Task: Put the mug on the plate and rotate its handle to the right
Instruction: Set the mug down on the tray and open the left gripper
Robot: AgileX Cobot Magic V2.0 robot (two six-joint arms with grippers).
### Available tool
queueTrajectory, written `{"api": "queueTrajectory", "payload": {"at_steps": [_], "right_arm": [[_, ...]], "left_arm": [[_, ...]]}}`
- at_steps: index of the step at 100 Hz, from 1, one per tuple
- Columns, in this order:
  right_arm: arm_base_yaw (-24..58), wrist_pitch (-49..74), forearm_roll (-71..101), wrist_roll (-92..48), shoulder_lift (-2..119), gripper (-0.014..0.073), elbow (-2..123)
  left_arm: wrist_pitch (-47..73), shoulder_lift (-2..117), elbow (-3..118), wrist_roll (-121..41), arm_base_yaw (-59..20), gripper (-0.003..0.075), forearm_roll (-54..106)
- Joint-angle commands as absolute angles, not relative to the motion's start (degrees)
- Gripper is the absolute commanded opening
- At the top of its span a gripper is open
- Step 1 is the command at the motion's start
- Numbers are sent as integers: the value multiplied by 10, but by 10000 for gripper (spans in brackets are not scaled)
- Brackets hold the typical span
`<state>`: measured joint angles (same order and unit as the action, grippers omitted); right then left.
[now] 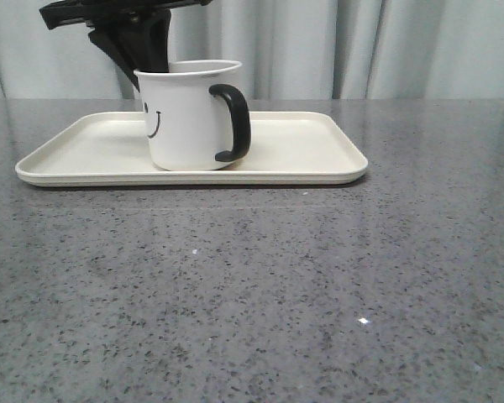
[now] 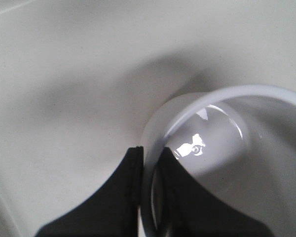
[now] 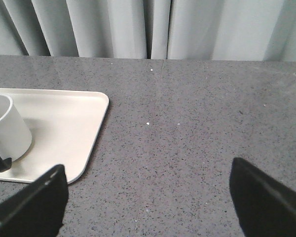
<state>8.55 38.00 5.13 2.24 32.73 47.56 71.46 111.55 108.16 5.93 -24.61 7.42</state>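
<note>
On the plate (image 1: 319, 147), the mug (image 1: 185, 117) shows its black handle and part of a smiley.

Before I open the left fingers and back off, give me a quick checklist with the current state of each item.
1. Mug on the plate: ok, it stands upright there.
2. Handle pointing right: ok in the front view, angled slightly toward the camera.
3. Left gripper grip: fingers pinch the mug's rim, one inside, one outside; not yet released.
4. Mug base flat on the plate: cannot tell, the near rim hides the contact.
5. Right gripper clear: ok, open over bare table, apart from the plate.
</note>
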Motion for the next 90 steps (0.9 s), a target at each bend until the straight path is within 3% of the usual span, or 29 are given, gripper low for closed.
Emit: {"api": "queueTrajectory", "payload": {"at_steps": [1,30,40,57,64,90], "right_arm": [[82,332,50,19,336,657,493],[82,332,50,19,336,657,493],[82,332,50,19,336,657,493],[82,332,50,19,336,657,493],[82,332,50,19,336,657,493],[82,332,50,19,336,657,493]], "left_arm": [[706,1092,1098,64,-250,-20,81],[706,1092,1098,56,-250,13,81],[706,1092,1098,48,-250,125,81],[707,1092,1098,48,-250,417,81],[705,1092,1104,48,-250,484,81],[672,1070,1149,47,-250,494,75]]}}
